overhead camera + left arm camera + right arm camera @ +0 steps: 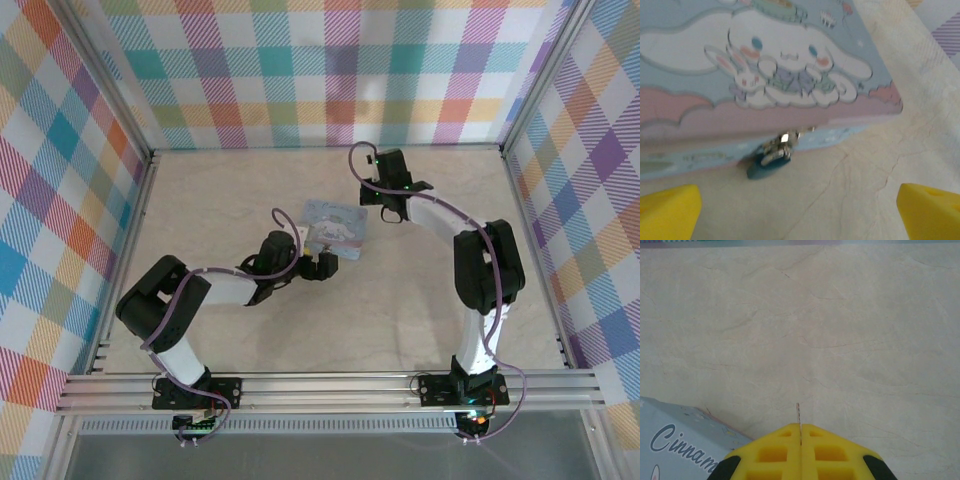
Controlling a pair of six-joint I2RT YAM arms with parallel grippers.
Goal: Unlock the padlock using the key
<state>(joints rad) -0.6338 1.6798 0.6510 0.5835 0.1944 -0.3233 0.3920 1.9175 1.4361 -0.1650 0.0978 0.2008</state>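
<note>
Well, my left tool (pixel 800 219) hangs with its fingers spread wide, just short of the padlock (pixel 768 164), which dangles unheld from the latch on the near side of the box (pixel 790 65). My right tool (pixel 800 432) is pinched together on the key (pixel 798 412), only a thin sliver poking out, over by the box's far right side above the bare counter (pixel 850 330). My worry is that the loose padlock swings away when the key pushes at it, or that the key twists in so slight a grip and misses the keyhole.

The dark teal padlock (pixel 766 165) hangs at the box's (pixel 695 107) front edge. The thin key (pixel 798 413) juts from the clamped right gripper (pixel 800 428).
</note>
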